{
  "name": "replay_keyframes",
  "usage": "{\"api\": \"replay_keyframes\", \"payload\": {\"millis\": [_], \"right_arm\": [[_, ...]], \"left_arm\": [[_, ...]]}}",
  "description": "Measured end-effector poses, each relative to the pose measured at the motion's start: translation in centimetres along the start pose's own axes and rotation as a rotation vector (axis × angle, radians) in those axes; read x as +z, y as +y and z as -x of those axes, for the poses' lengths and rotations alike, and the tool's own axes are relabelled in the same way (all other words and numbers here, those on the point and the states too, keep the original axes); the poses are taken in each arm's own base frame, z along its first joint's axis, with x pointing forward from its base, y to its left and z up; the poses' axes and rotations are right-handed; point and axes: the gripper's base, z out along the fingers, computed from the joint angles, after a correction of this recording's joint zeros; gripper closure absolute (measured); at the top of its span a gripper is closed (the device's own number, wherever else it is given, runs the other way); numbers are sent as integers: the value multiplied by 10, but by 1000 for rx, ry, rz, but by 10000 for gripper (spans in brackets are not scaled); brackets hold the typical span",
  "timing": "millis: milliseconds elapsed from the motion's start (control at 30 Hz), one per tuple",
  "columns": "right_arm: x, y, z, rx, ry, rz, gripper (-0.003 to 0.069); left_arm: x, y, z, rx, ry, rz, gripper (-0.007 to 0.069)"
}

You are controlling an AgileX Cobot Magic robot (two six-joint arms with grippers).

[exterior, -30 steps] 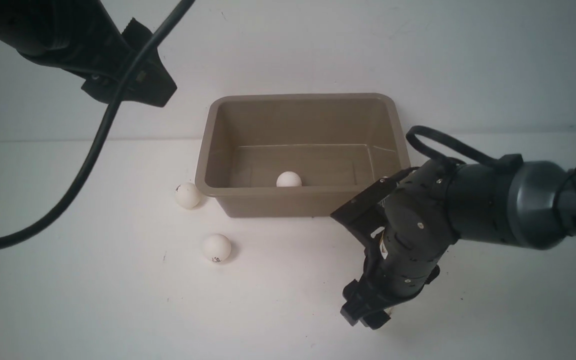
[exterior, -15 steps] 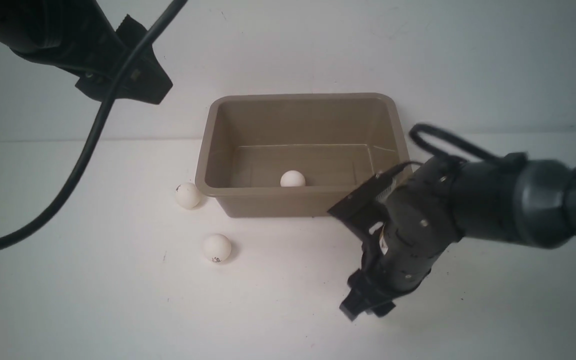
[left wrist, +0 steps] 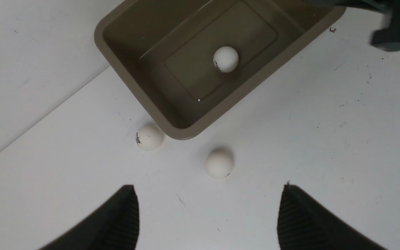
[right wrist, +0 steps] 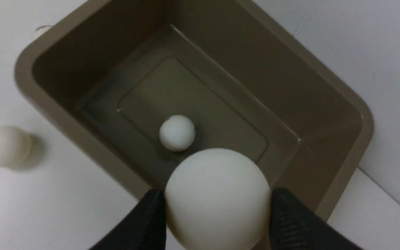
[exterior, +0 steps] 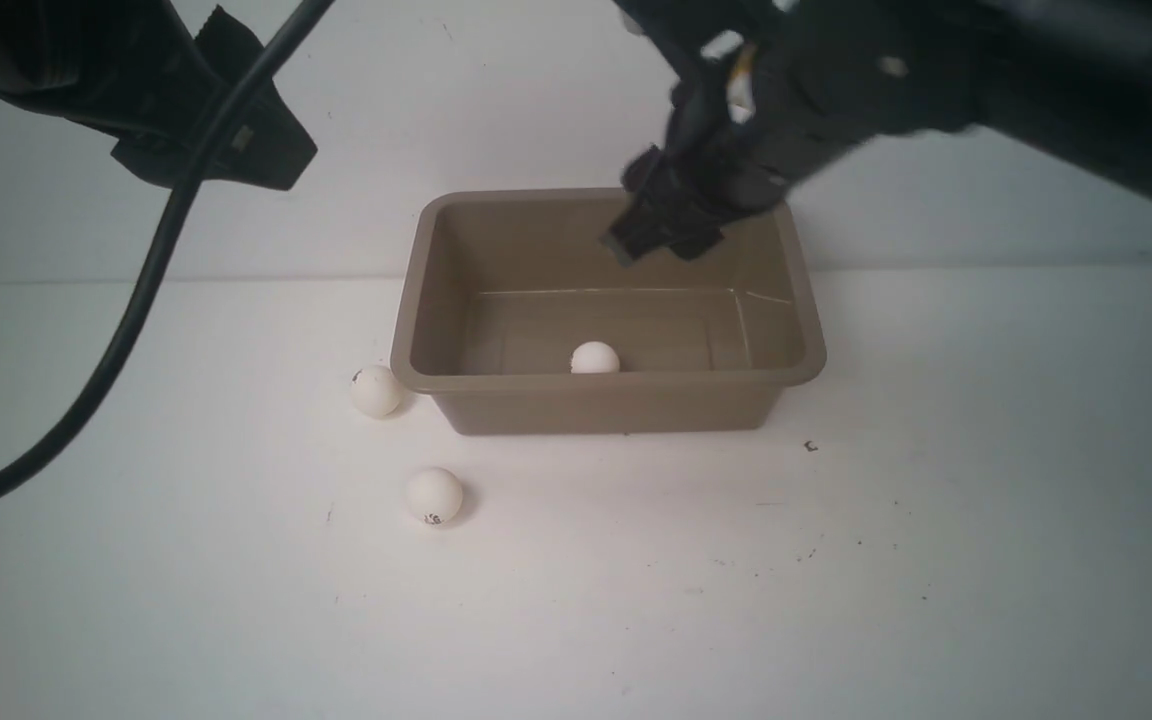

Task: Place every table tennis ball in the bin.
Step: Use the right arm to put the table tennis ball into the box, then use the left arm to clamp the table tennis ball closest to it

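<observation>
The tan bin (exterior: 606, 408) stands at the middle back of the white table, with one table tennis ball (exterior: 595, 357) on its floor. Two more balls lie outside it: one (exterior: 376, 390) by its front left corner, one (exterior: 433, 495) further forward. My right gripper (exterior: 661, 235) hangs over the bin's back right part, shut on a fourth ball (right wrist: 217, 198), which is hidden in the front view. My left gripper (left wrist: 208, 187) is high at the left, open and empty. Below it are the nearer table ball (left wrist: 219, 163) and the corner ball (left wrist: 149, 137).
A black cable (exterior: 136, 300) hangs from the left arm across the left of the table. A white wall rises right behind the bin. A small dark speck (exterior: 811, 446) lies on the table by the bin's front right corner.
My right arm has risen from the table at the front right and swung over the bin, carrying a ball. The ball inside the bin has rolled slightly right. The left gripper has drifted left.
</observation>
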Motion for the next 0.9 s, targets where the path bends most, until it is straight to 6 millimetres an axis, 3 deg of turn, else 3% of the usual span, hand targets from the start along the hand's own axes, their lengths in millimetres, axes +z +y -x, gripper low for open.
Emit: {"api": "replay_keyframes", "payload": {"millis": [100,233,333,400,567,633,667,800,900], "right_arm": [[36,-5,5,-7,55,-9,309],[67,-13,-1,27,92,9,309],[85,-22,-9,51,111,13,301],[93,-30,-14,73,123,11,252],[94,-44,-17,110,117,-4,133],[92,-46,-16,113,114,-7,121],[86,-47,-14,123,104,-6,111],[64,-50,-9,145,87,5,106],[29,-57,-3,154,71,12,105]], "left_arm": [[-2,0,-1,1,-1,2,146],[-5,-4,-10,1,8,-1,146],[-8,-9,-27,9,35,3,146],[-9,-13,-45,14,67,7,146],[6,-26,-89,11,135,-13,146],[13,-28,-97,6,127,-13,146],[30,-30,-110,-2,109,-5,146],[66,-33,-129,-30,85,-4,146],[100,-33,-140,-62,71,-6,146]]}}
